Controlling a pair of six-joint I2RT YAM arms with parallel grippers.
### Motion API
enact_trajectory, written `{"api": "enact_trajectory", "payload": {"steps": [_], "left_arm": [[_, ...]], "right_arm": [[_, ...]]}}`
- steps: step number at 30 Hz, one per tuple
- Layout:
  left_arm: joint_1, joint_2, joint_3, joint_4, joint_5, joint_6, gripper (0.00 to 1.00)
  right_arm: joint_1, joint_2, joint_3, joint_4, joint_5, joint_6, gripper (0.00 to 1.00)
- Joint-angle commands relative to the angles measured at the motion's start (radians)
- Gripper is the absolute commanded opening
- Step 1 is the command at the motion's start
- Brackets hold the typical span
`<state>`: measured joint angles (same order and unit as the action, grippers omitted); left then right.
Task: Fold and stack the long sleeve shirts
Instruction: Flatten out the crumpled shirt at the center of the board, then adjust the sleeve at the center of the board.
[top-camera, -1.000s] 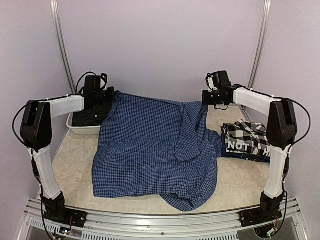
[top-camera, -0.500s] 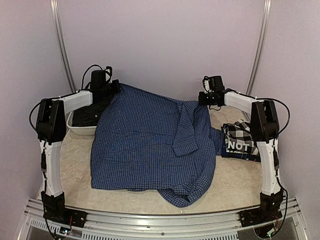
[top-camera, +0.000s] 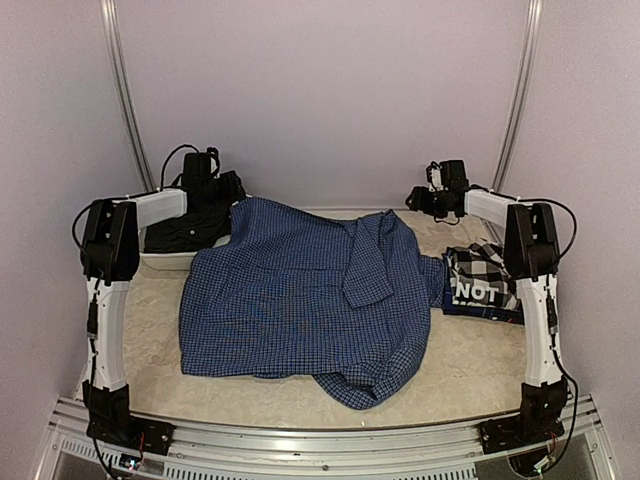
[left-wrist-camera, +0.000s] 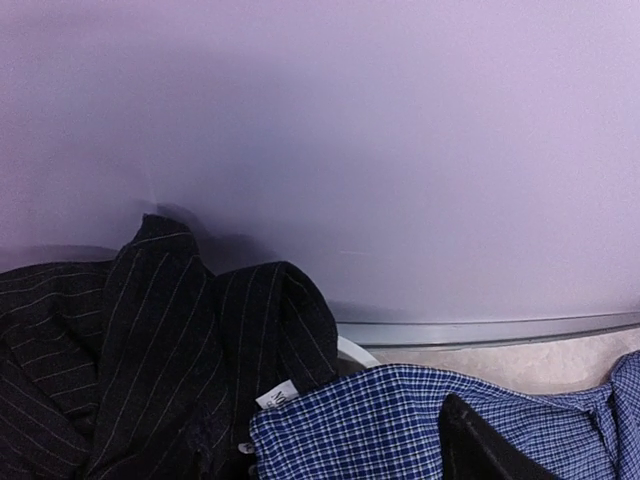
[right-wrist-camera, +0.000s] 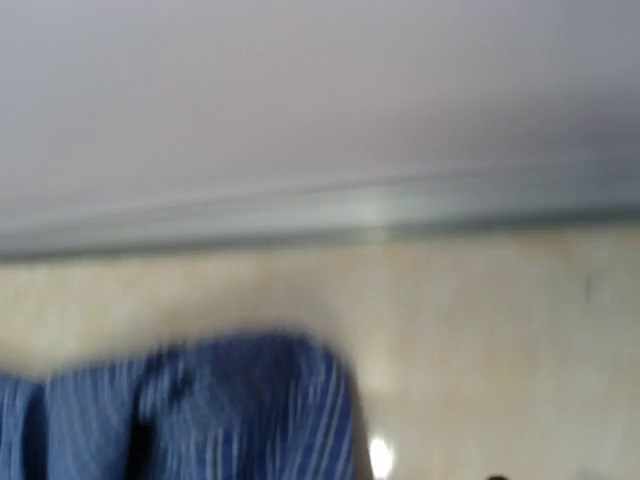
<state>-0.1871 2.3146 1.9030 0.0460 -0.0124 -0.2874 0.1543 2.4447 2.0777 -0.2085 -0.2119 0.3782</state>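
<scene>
The blue shirt (top-camera: 300, 300) with its fine dark check lies spread across the middle of the counter (top-camera: 470, 370), back up. One sleeve is folded over its right half and the near hem is bunched towards the front edge. The left tool (top-camera: 232, 192) sits at the far-left corner of this shirt, beside the white bin (top-camera: 165, 262). In the left wrist view one dark finger (left-wrist-camera: 475, 450) shows low against the blue cloth, but the tool stands wide and does not grip the cloth. The right tool (top-camera: 413, 197) hangs near the far-right corner, just beyond the cloth's edge and close to the rear wall (top-camera: 320, 100). Its wrist view is blurred, showing only a hump of blue cloth at lower left and bare counter, but its jaws are open too. The black shirt (top-camera: 180, 232), which shows thin pale stripes up close, is heaped in the bin, with a small white label (left-wrist-camera: 275, 395) by the bin's rim. The black-and-white check shirt (top-camera: 487, 280) lies folded at the right of the counter, white lettering up, its left edge touching the blue shirt's side.
</scene>
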Motion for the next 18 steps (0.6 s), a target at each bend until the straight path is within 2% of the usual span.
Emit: {"api": "enact_trajectory", "payload": {"steps": [1,4,9,13,18], "left_arm": [[0.011,-0.140,-0.097,0.011,-0.019,0.002,0.78],[0.011,-0.282,-0.248,0.042,0.020,-0.034,0.86],[0.001,-0.544,-0.591,0.162,0.085,-0.108,0.93],[-0.027,-0.726,-0.815,0.255,0.098,-0.143,0.94],[-0.087,-0.871,-0.958,0.272,0.050,-0.132,0.95]], "right_arm": [[0.029,-0.207,-0.228,0.057,-0.090,-0.036,0.68],[0.084,-0.339,-0.410,0.072,-0.091,-0.095,0.69],[0.217,-0.468,-0.607,0.010,-0.005,-0.198,0.71],[0.291,-0.484,-0.681,-0.024,0.036,-0.228,0.70],[0.310,-0.434,-0.703,-0.032,0.061,-0.226,0.68]]}}
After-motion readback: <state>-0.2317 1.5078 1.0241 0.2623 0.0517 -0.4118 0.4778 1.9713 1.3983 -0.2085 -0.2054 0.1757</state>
